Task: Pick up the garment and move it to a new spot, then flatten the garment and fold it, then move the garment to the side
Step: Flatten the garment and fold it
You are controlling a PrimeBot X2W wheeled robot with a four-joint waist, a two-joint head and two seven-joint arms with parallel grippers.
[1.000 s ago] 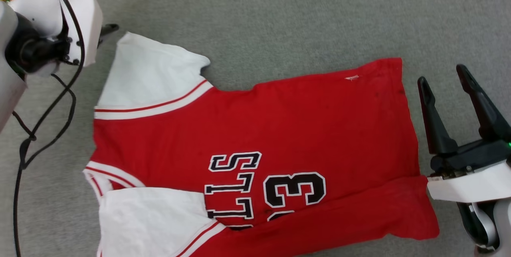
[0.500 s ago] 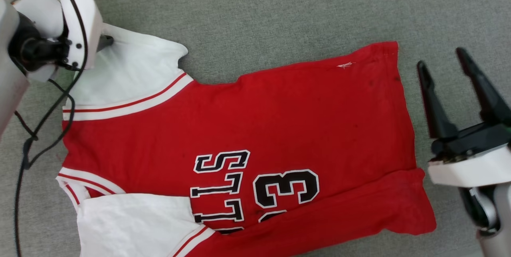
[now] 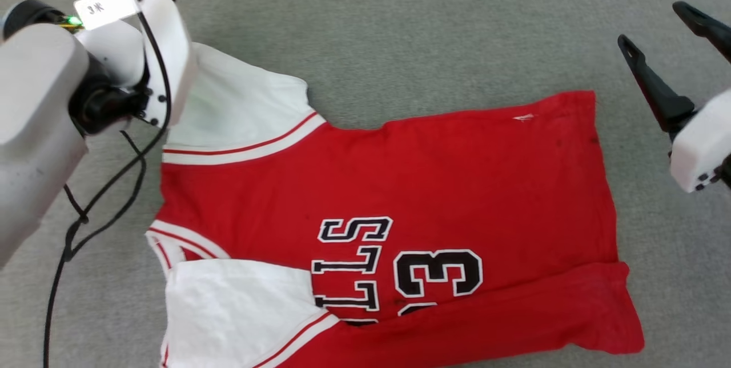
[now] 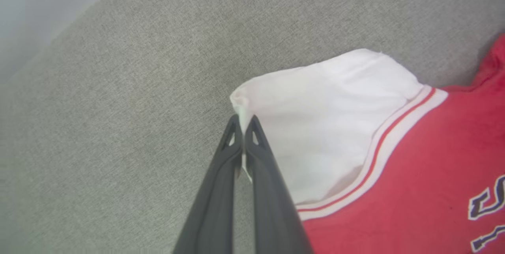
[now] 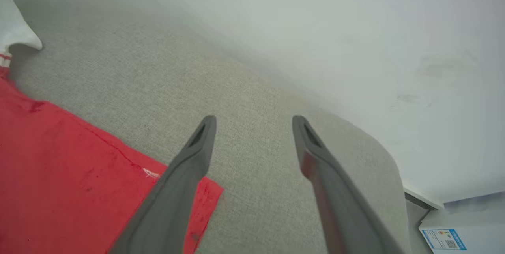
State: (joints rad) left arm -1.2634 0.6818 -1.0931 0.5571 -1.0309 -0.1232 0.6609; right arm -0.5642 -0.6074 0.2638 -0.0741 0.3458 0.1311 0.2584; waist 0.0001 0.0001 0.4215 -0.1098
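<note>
Grey woven fabric [image 3: 400, 25] covers the work surface, and the garment [image 3: 400, 174] is laid almost flat on it, front up, with the collar to the left and the hem to the right. Its near long edge appears to be folded over.

At the garment's far left corner, the left gripper [image 4: 241, 122] is closed on the tip of the white sleeve [image 4: 315, 127]. A sliver of white cloth is pinched between the two dark fingers. A black cable [image 3: 80, 218] hangs from the left arm, just left of the garment. To the right of the garment's hem, the right gripper [image 3: 650, 23] is spread wide with nothing in it, apart from the cloth and near the far hem corner [image 5: 211, 193].

Very little cloth is caught, so the sleeve tip could be lost if it is pulled sharply. With one corner held and the hem free, the whole garment may be dragged or twisted rather than folded, and the flattening undone. The dangling cable could also be snagged on the cloth.

Beyond the garment, the surface is bounded by a rounded edge against a pale wall [image 5: 355, 29]. Past that edge, to the garment's right, a white box [image 5: 446, 230] with a printed label is seen.
</note>
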